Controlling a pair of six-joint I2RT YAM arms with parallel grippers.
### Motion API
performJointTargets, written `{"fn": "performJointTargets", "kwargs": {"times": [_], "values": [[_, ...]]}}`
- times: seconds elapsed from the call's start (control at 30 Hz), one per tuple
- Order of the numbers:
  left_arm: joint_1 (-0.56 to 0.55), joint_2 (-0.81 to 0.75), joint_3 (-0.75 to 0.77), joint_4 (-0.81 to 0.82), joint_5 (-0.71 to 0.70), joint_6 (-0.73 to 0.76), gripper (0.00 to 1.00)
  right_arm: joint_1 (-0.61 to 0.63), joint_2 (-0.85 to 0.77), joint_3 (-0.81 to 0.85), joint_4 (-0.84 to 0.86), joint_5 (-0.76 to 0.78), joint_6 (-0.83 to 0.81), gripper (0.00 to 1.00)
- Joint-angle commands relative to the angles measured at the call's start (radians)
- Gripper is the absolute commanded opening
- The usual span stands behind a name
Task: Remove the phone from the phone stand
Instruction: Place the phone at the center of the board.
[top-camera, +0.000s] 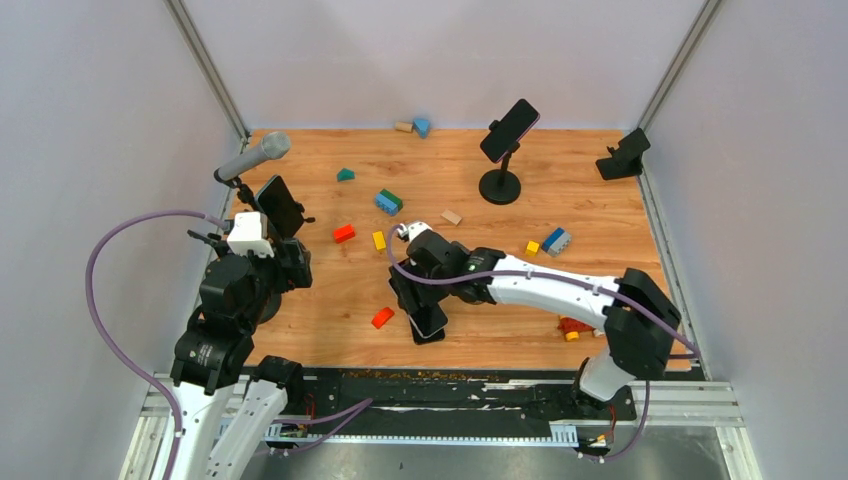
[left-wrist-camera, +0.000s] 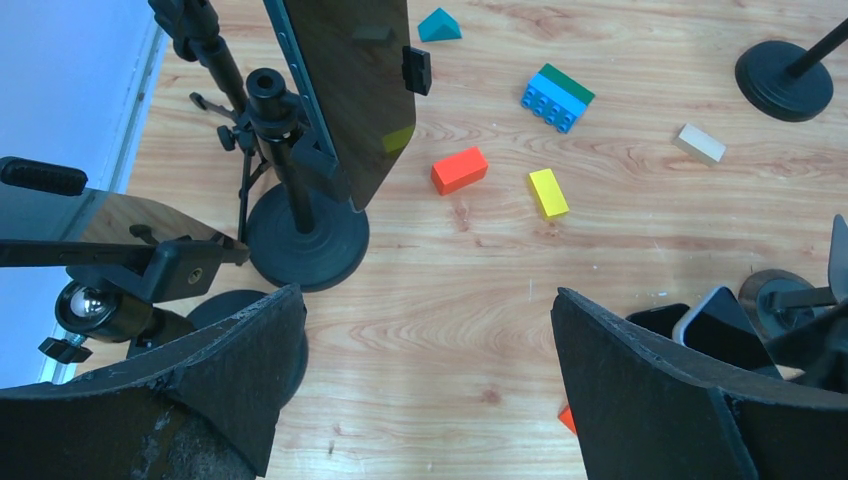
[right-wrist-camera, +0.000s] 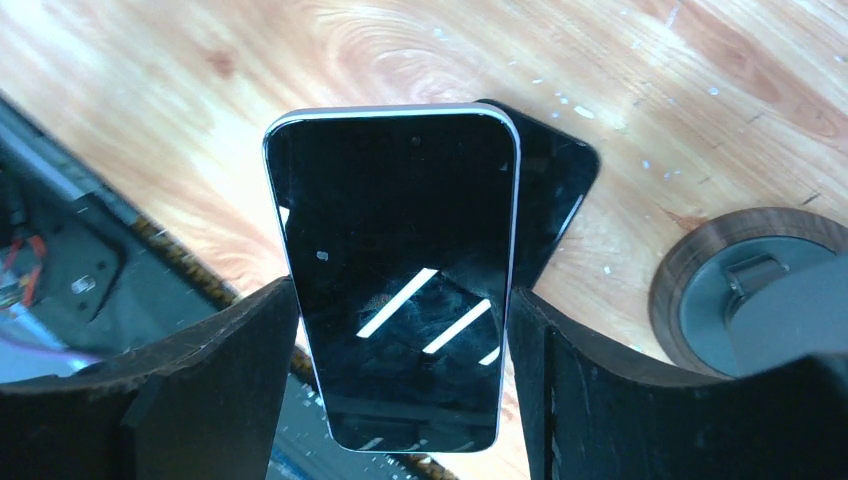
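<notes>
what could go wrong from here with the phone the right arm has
The right pincer grips the phone only by its side edges; a slip would drop it on the second dark phone lying underneath. The round stand base sits close beside it, so a sideways swing may knock it.

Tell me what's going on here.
The right gripper is clamped on a phone by its long edges, holding it low over the table beside a round stand base, above a second dark phone lying flat. The left gripper hangs open and empty near a left-side stand carrying a tilted phone.
</notes>
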Motion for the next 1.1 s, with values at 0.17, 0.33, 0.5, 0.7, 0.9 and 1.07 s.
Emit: {"fn": "performJointTargets", "kwargs": {"times": [0.17,0.33,0.5,0.7,0.9,1.07], "values": [[0.009,0.004,0.004,0.024,-0.001,0.009,1.0,-0.033,0.158,0.186,-0.144,0.29,-0.068,0.01],[0.008,0.001,0.004,0.024,-0.004,0.008,1.0,-0.095,0.189,0.199,-0.167,0.304,-0.091,0.01],[0.009,0.001,0.004,0.024,-0.006,0.008,1.0,-0.138,0.187,0.171,-0.173,0.32,-0.109,0.01],[0.008,-0.001,0.002,0.024,-0.006,0.008,1.0,-0.19,0.182,0.141,-0.176,0.328,-0.124,0.01],[0.009,-0.002,0.003,0.024,-0.007,0.008,1.0,-0.21,0.207,0.143,-0.178,0.319,-0.142,0.01],[0.008,-0.001,0.002,0.024,-0.008,0.008,1.0,-0.209,0.211,0.155,-0.164,0.228,-0.144,0.0]]}}
